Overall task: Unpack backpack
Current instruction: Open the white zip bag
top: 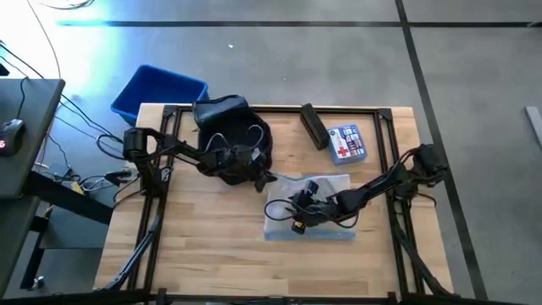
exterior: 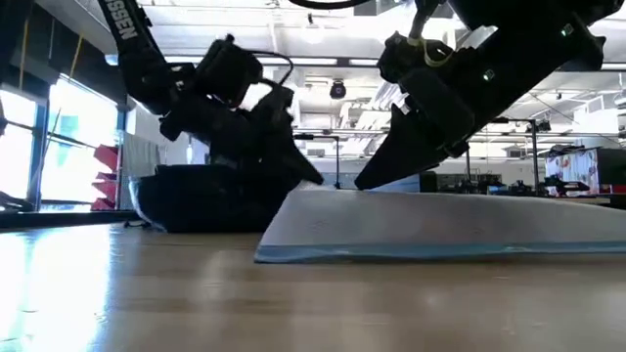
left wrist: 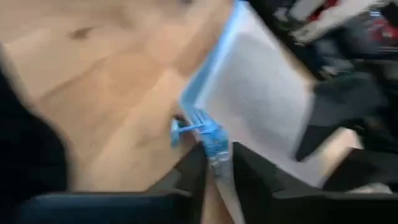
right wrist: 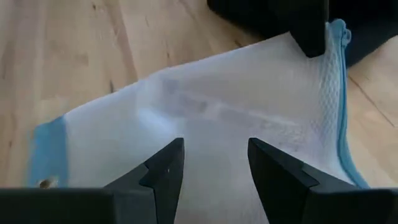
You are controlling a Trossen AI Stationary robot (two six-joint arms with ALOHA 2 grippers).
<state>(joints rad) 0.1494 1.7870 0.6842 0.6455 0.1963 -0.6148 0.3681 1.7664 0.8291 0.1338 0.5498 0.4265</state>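
Note:
The dark navy backpack [top: 230, 129] lies at the table's far left, also seen in the low view [exterior: 196, 200]. Right of it lies a clear mesh pouch with blue edging [top: 332, 185]. One pouch edge rests on the table [exterior: 293, 252]. My left gripper [top: 265, 178] reaches past the backpack and is shut on the pouch's corner nearest the backpack. My right gripper [right wrist: 214, 155] stands open over the pouch's middle [right wrist: 205, 112], pointing down at it. I cannot tell whether its fingers touch the mesh. My left gripper pinches the pouch's blue zip-edged corner [left wrist: 210, 138] between its two fingers, coming slanting down from the table's left. That corner [right wrist: 329, 37] is raised off the table while the pouch's far part stays on the wood.
A bright blue bin [top: 157, 90] stands off the table's far left corner. A black oblong object [top: 313, 125] and a pale box with a red cross [top: 347, 142] lie at the far right. Bare wood [top: 212, 254] fills the near half.

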